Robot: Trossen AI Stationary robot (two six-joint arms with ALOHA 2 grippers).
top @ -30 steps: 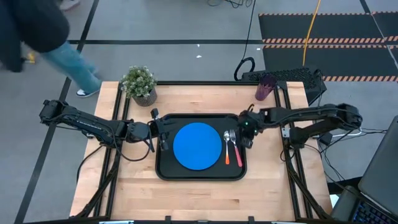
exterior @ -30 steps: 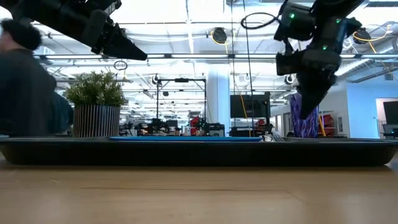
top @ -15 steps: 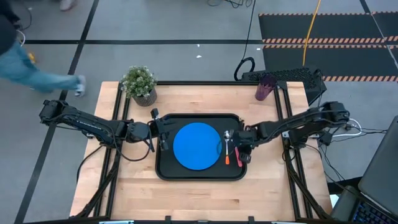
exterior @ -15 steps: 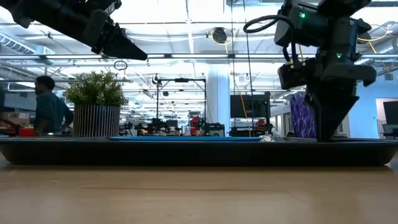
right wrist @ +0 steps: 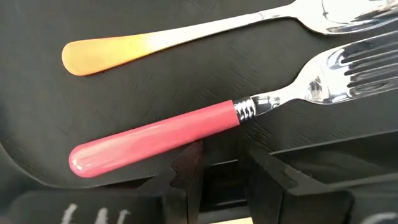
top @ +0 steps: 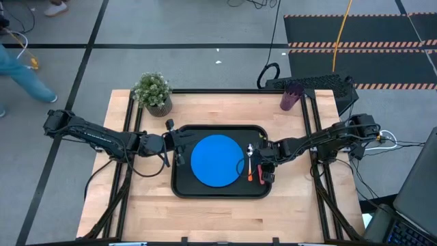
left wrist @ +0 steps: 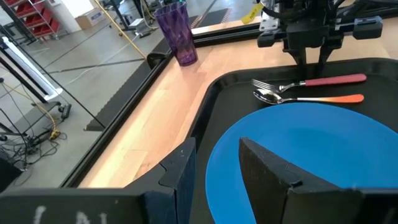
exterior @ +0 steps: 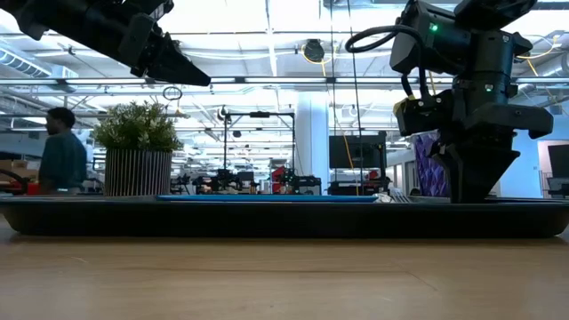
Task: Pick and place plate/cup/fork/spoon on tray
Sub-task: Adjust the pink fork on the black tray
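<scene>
The black tray (top: 218, 194) holds the blue plate (top: 217, 160). On the tray floor to the plate's right lie the orange-handled spoon (right wrist: 174, 40) and the red-pink-handled fork (right wrist: 186, 134), side by side. My right gripper (right wrist: 224, 155) is open and low in the tray. Its fingertips are just on the tray's right side of the fork's handle, which is not between them. It also shows in the high view (top: 265, 171). My left gripper (left wrist: 217, 168) is open and empty, hovering over the tray's left part by the plate's edge. The purple cup (top: 291, 96) stands on the table at the far right.
A potted plant (top: 153, 91) stands at the table's far left corner. The tray's raised rim runs close to my right gripper on the right side (top: 268, 171). Bare wood table (top: 218, 219) lies near of the tray. A person walks on the floor beyond the table (top: 20, 61).
My right gripper has gone toward the table's near edge and down into the tray, ending beside the fork's handle. A person beyond the table has walked off to the left.
</scene>
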